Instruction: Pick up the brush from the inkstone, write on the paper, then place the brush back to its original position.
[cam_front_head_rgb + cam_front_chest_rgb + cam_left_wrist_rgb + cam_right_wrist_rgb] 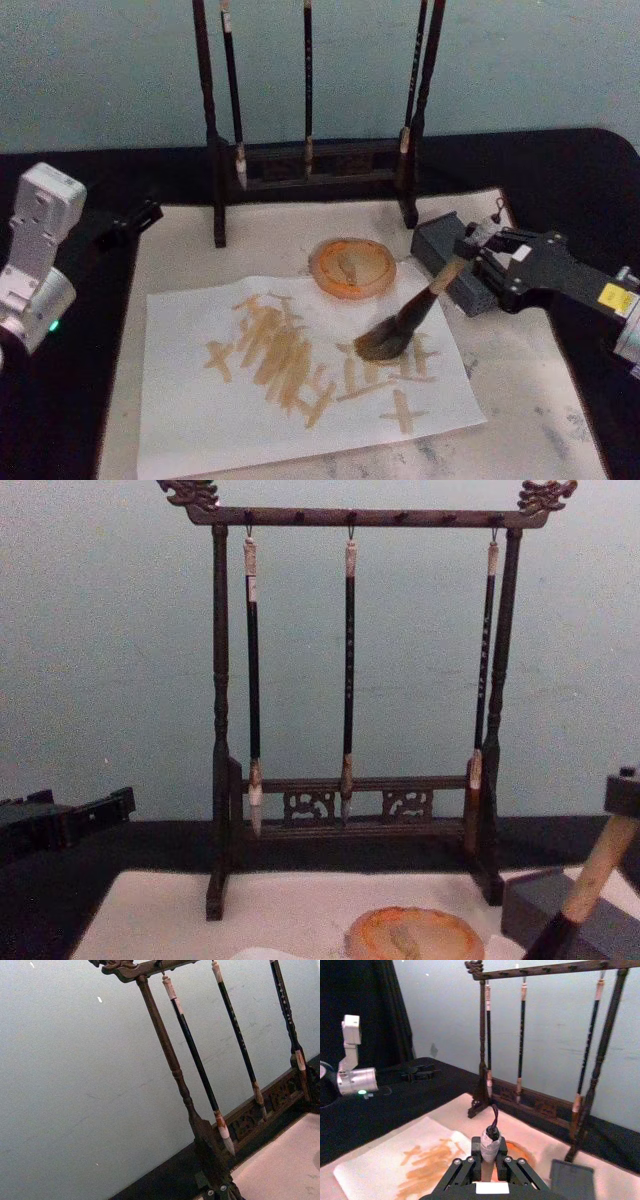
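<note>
Right gripper: reaches in from the right side of the table and is clenched on the pale handle of the brush. In the right wrist view the two black fingers close on either side of the handle, and the upper end of the brush, with a dark cord loop, stands up between them.

Brush position: tilted, handle toward the right gripper, bristle head down and to the left. The head rests on the right part of the paper, among short brown strokes. A larger group of brown strokes lies at the centre of the sheet.

Inkstone: sits at the far edge of the paper, near the brush head but apart from it. A small tan object rests in it.

Grey block: lies just beside the right gripper, on the beige mat.

Brush rack: stands at the far edge of the mat, with three thin brushes hanging from its top bar.

Left gripper: held at the left side over the black table, well apart from the paper. It is released
</note>
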Tool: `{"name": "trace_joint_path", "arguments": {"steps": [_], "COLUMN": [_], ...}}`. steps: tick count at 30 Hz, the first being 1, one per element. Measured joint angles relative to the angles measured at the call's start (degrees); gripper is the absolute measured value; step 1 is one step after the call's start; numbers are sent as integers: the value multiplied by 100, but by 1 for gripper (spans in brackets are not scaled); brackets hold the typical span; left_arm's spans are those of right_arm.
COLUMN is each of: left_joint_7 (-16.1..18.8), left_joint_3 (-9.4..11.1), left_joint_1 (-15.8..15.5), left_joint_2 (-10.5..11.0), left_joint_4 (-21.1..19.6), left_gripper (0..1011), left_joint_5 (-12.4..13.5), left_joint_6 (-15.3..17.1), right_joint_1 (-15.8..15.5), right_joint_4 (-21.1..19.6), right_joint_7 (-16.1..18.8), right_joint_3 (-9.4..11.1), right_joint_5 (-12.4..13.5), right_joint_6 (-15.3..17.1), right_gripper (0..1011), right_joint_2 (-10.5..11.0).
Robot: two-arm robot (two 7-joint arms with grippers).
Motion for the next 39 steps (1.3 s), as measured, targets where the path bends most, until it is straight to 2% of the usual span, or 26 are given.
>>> {"name": "trace_joint_path", "arguments": {"steps": [6,14,23,28,32,38,39], "left_joint_7": [0,0,0,0,0,0,0], "left_joint_3": [0,0,0,0,0,0,0], "left_joint_1": [0,0,0,0,0,0,0], "left_joint_2": [0,0,0,0,0,0,0], "left_joint_4": [0,0,0,0,0,0,0], "left_gripper": [1002,1000,1002,1002,1002,1000,1002], "left_joint_5": [0,0,0,0,0,0,0], "left_joint_6": [0,0,0,0,0,0,0], "right_joint_1": [-128,-330,-361,-261,-96,256,343], "right_joint_4": [-34,-281,-581,-752,-795,-645,-574], "right_joint_7": [-34,-17,121,192,261,395,418], "right_joint_3": [184,454,466,284,42,-411,-543], "right_joint_5": [3,40,40,-44,-127,-169,-174], "right_joint_6": [-26,-131,-236,-263,-244,-159,-130], "right_gripper": [164,164,164,164,164,164,164], "right_joint_2": [39,75,38,-23,-110,-332,-405]}}
